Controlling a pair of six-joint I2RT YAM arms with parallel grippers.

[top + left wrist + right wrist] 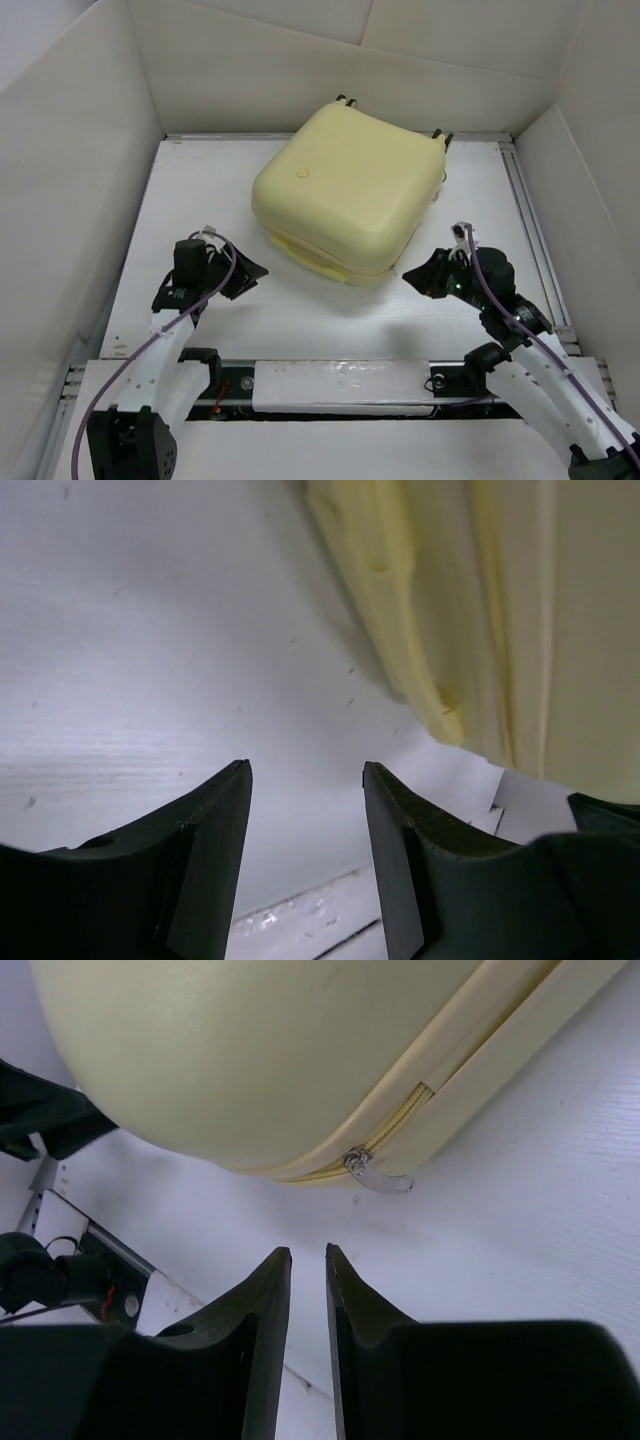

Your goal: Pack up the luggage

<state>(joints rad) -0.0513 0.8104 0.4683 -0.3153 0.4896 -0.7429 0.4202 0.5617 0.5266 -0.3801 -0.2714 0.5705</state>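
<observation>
Left pincer (305,772) apart, right pincer (307,1252) barely apart, luggage (345,185) just beyond, between them

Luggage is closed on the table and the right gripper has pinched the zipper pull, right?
No. The right gripper holds nothing: in the right wrist view the zipper pull lies ahead of it. The luggage is closed on the table.

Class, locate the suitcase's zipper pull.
In the right wrist view, the zipper pull sits on the seam of the luggage, just ahead of the right gripper.
</observation>
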